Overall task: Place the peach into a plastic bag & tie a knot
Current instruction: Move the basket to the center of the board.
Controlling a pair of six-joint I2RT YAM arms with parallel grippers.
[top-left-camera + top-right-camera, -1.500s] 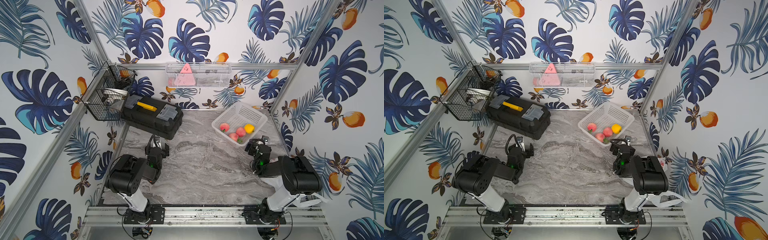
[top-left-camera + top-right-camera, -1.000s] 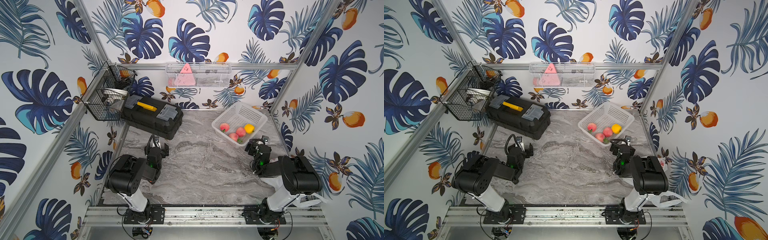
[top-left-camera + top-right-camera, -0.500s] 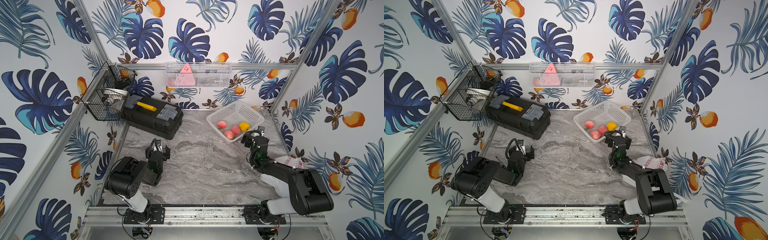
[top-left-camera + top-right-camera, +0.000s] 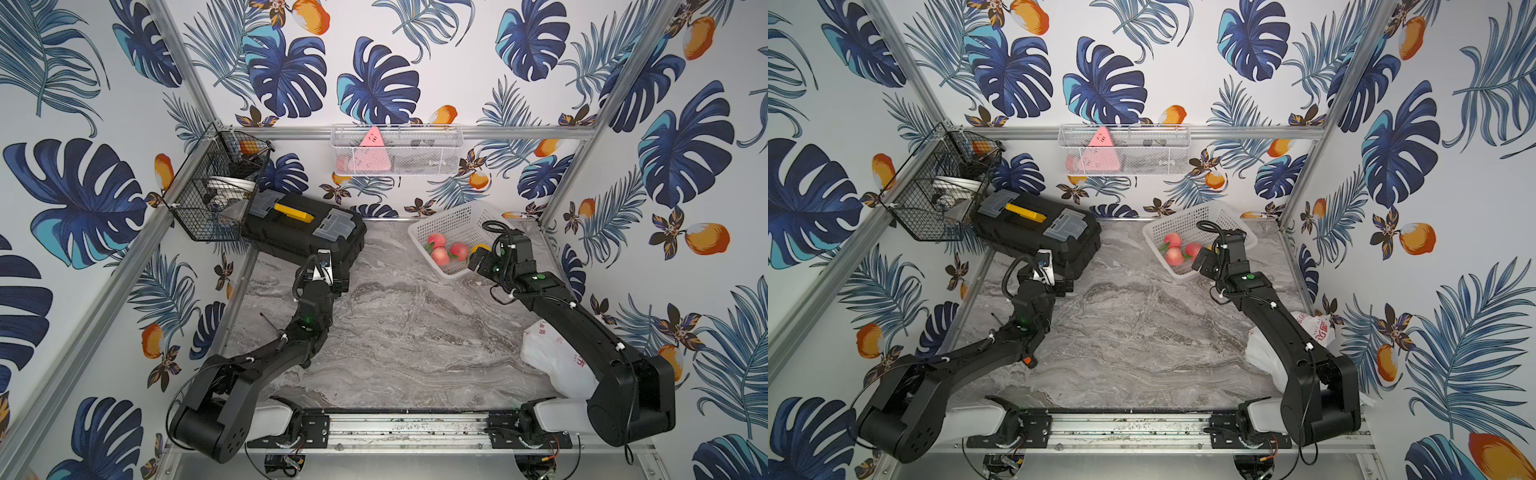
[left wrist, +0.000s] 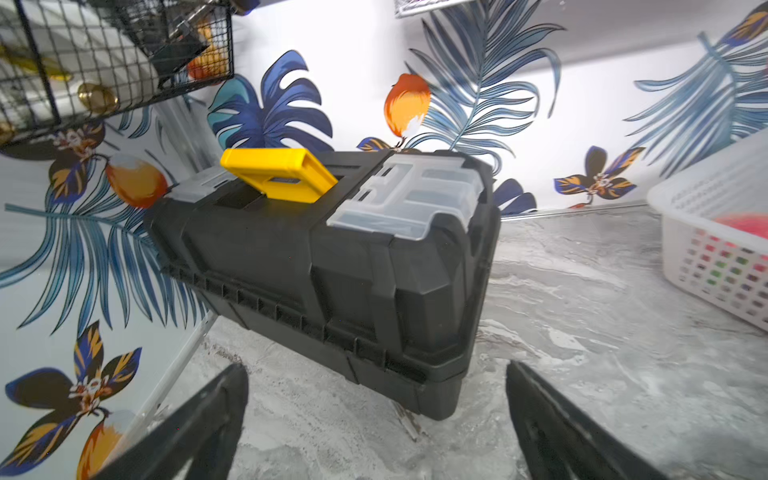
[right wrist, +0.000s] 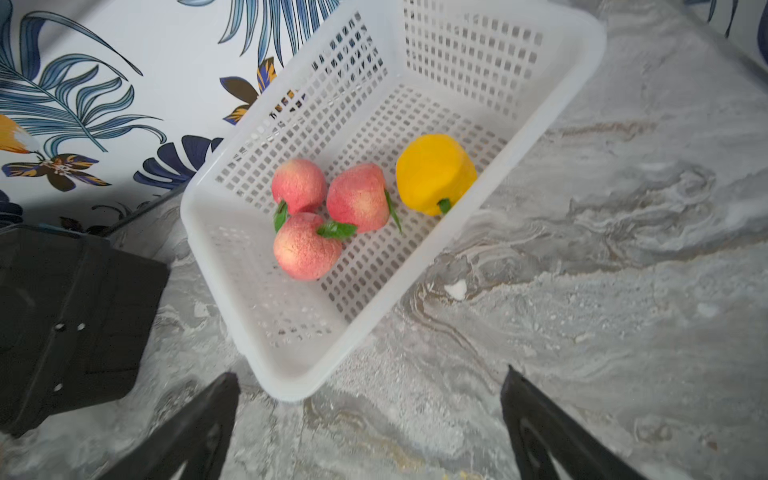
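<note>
Three pink peaches (image 6: pixel 305 249) lie together in a white perforated basket (image 6: pixel 286 388) at the back right, shown in both top views (image 4: pixel 441 254) (image 4: pixel 1174 255). My right gripper (image 6: pixel 370 372) hangs open and empty just before the basket's near corner (image 4: pixel 477 261) (image 4: pixel 1201 262). The plastic bag (image 4: pixel 552 359) (image 4: pixel 1264 357) lies crumpled at the near right, white with red lettering, partly under my right arm. No knot is in view. My left gripper (image 5: pixel 376 365) is open and empty, close to the black toolbox (image 4: pixel 328 272).
A yellow fruit (image 6: pixel 434 172) shares the basket with the peaches. The black toolbox with a yellow handle (image 5: pixel 316 257) stands at the back left. A black wire basket (image 4: pixel 212 195) hangs on the left wall and a white mesh shelf (image 4: pixel 397 151) on the back wall.
Both arms have unfolded and reached towards the back, the right one up to the basket. The basket has shifted a little to the left. The bag now shows beside the right arm.
</note>
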